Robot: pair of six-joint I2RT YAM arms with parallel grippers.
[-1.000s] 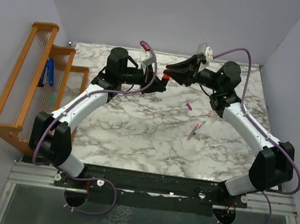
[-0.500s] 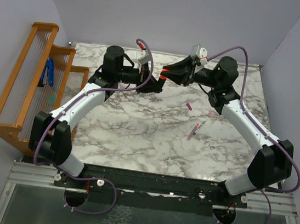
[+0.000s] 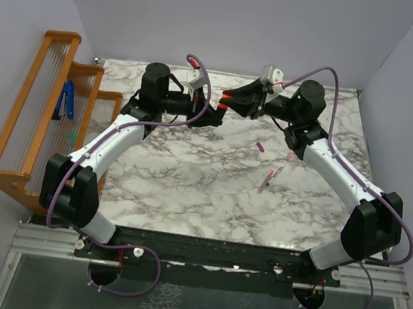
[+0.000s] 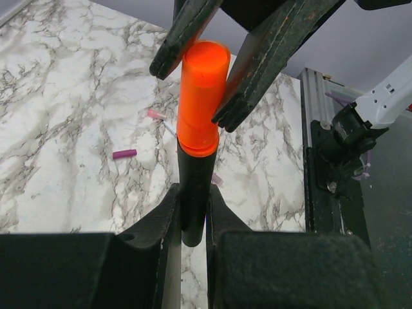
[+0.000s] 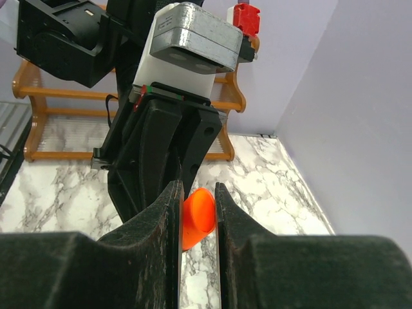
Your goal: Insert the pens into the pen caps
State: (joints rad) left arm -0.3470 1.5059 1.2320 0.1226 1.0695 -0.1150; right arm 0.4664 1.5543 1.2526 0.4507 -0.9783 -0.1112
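My left gripper (image 4: 191,196) is shut on the short black marker (image 4: 195,174), held up above the far middle of the table. The stubby orange cap (image 4: 203,96) sits over the marker's tip. My right gripper (image 5: 197,193) is shut on that orange cap (image 5: 198,219); its fingers (image 4: 270,51) flank the cap. In the top view the two grippers meet tip to tip, left (image 3: 214,111) and right (image 3: 230,98). A magenta cap (image 3: 261,146) and two thin pale pens (image 3: 267,182) (image 3: 287,159) lie on the marble. A pale pink cap is not clearly seen.
A wooden rack (image 3: 46,103) stands at the table's left edge with a blue-handled tool (image 3: 67,100) in it. The marble table (image 3: 186,190) has grey walls behind and at both sides. The magenta cap also shows in the left wrist view (image 4: 125,154).
Both grippers have shifted a little left and toward the back, staying together. The right gripper with the orange cap has stayed at the marker's tip.
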